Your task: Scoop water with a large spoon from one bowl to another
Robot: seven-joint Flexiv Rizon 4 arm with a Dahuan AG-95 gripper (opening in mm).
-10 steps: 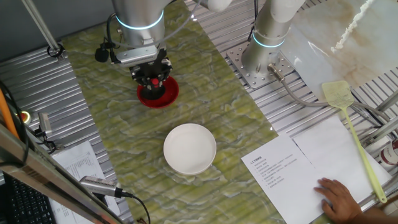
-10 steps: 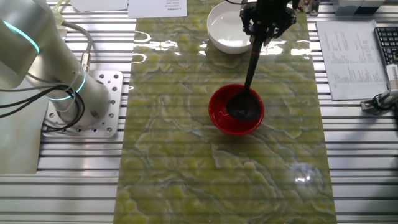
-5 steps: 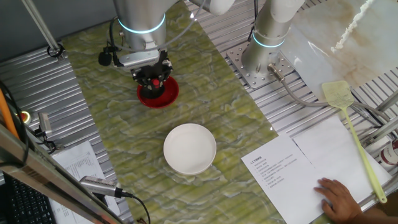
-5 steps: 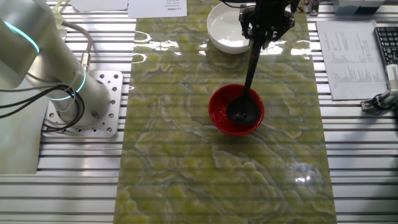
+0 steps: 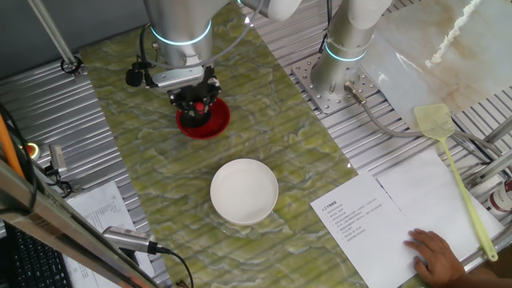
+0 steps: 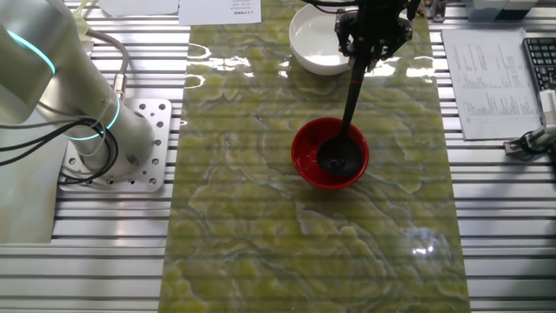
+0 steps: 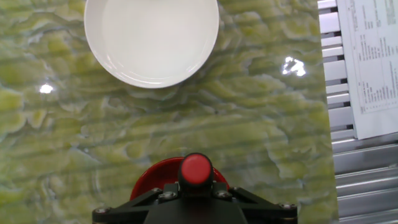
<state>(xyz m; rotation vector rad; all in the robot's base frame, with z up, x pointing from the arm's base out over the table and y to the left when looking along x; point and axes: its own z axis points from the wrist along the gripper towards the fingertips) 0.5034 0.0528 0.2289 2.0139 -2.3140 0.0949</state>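
My gripper (image 6: pixel 366 43) is shut on the upper end of the black ladle's handle (image 6: pixel 352 91). The ladle's round cup (image 6: pixel 339 156) rests inside the small red bowl (image 6: pixel 306 170), handle leaning slightly. In one fixed view the gripper (image 5: pixel 194 94) stands right over the red bowl (image 5: pixel 216 122) and hides part of it. The hand view shows the handle's red tip (image 7: pixel 196 168) between the black fingers, the red bowl's rim (image 7: pixel 144 179) below, and the white bowl (image 7: pixel 152 38) ahead. The white bowl (image 5: pixel 244 190) sits apart from the red one, also seen in the other fixed view (image 6: pixel 311 39).
A yellow-green fly swatter (image 5: pixel 448 156) lies on the metal surface at right. A printed paper (image 5: pixel 360 216) with a person's hand (image 5: pixel 436 254) on it lies near the front. A second arm's base (image 5: pixel 346 60) stands on a bolted plate beside the green mat (image 5: pixel 272 136).
The gripper and ladle have shifted very slightly; the cup stays in the red bowl. Nothing else has moved.
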